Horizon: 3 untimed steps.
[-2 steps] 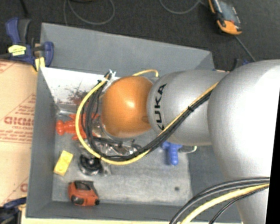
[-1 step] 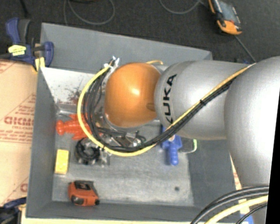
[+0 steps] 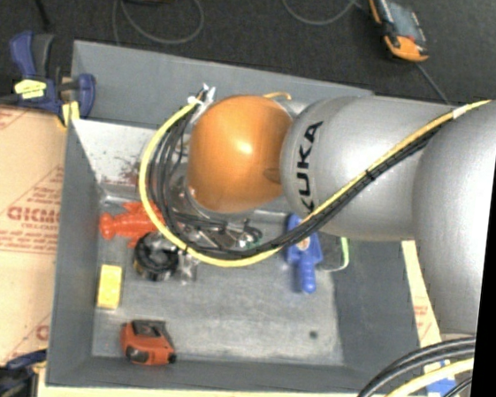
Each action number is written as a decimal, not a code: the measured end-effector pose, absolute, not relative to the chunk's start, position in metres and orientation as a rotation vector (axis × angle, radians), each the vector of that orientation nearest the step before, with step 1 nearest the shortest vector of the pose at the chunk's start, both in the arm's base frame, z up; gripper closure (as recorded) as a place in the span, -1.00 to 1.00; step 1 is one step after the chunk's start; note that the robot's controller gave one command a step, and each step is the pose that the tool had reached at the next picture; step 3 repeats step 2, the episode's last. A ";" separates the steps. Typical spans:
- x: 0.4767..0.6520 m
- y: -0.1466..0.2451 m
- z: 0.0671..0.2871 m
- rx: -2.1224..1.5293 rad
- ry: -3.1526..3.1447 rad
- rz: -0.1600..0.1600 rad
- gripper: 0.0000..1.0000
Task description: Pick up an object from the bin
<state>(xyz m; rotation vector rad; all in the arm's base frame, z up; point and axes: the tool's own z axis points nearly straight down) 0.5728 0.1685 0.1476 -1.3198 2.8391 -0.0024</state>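
Gripper (image 3: 161,257): low over the left half of the bin (image 3: 243,322), mostly hidden beneath the orange wrist cover (image 3: 235,152) — only a dark end showing below it.
Gripper state: cannot tell how far open; nothing visibly in its hold.
Nearest thing: red plastic piece (image 3: 126,222), knobbly and elongated, lying flat by the bin's left wall, toward the far-left corner.
Relation to gripper: just beside it, on the left-wall side and slightly farther back; touching or apart, cannot tell.
Likely handling: probably light, stiff and smooth-skinned; apt to skid or twist out if pinched on a bulge.
Where to take hold: across the narrower middle, grip square to the long axis — a judgement only.
Other candidate: yellow block (image 3: 110,286) by the left wall, nearer the bin's near edge than the gripper and apart from it; flat sides, likely light and easy to clamp.
Farther off: orange-and-black tape measure (image 3: 147,342) near the near-left corner, probably heavier and rounded; blue piece (image 3: 304,262) toward the right wall, partly under the arm.
Task status: nothing lifted yet, by the look of it.
Risk: left wall close to the red piece, little room on that side.
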 end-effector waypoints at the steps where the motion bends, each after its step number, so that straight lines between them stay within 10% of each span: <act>1: 0.564 0.150 0.169 -1.335 2.854 0.004 1.00; 2: 0.609 0.147 0.243 -1.230 2.888 -0.001 1.00; 3: 0.609 0.147 0.243 -1.230 2.888 -0.001 1.00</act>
